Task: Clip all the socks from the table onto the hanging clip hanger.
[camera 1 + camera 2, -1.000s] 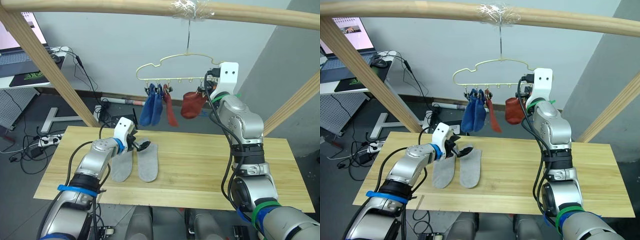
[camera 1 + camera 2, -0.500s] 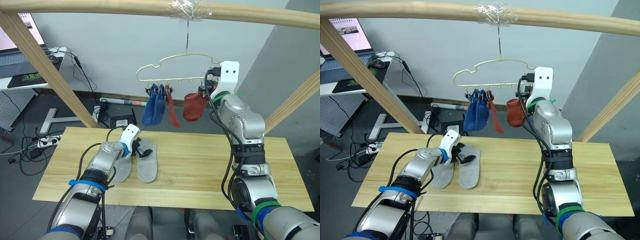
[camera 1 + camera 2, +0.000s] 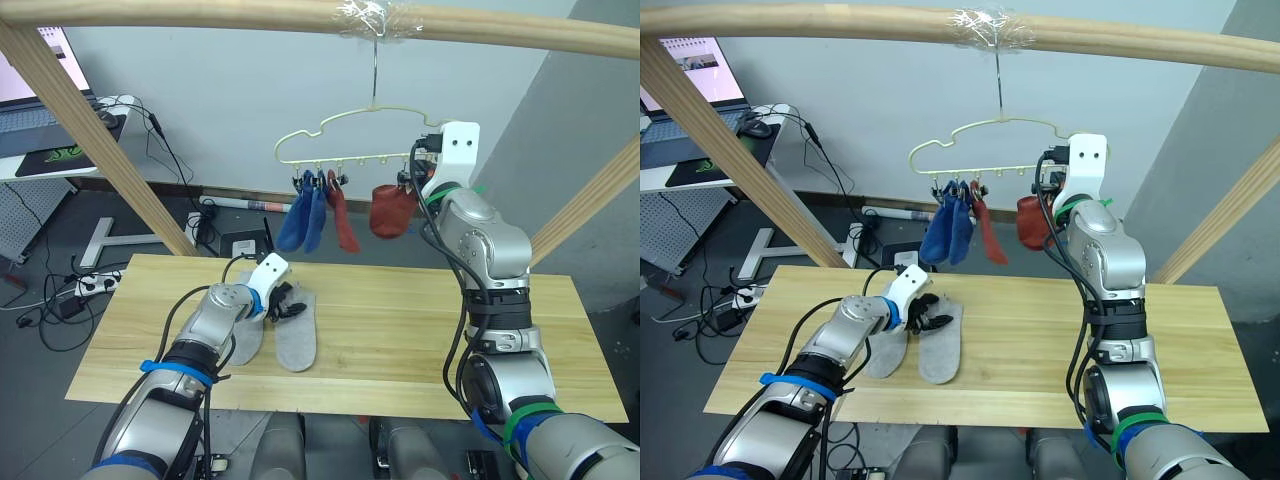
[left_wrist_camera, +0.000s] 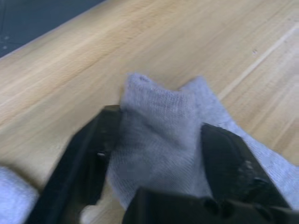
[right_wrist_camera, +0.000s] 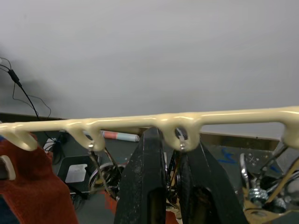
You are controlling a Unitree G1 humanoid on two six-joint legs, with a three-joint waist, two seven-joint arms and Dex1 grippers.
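Two light grey socks lie side by side on the table [image 3: 420, 330], one to the left [image 3: 243, 342] and one to the right [image 3: 297, 340]. My left gripper [image 3: 285, 302] is down on the far end of the right one; in the left wrist view its open fingers [image 4: 88, 158] straddle that grey sock's cuff [image 4: 159, 135]. The clip hanger [image 3: 345, 135] hangs from the top pole with two blue socks [image 3: 303, 222] and two rust-red socks [image 3: 343, 222] [image 3: 390, 212] clipped on. My right gripper [image 5: 170, 137] is up at the hanger's bar, shut on a small metal clip [image 5: 181, 140].
A round wooden top pole [image 3: 250, 15] and slanted side poles [image 3: 90, 130] [image 3: 590, 200] frame the table. A desk with a laptop [image 3: 40, 115] stands far left, with cables on the floor [image 3: 70, 285].
My left gripper has lowered onto the right grey sock's cuff. The hung socks have swayed slightly. The right arm holds its place.
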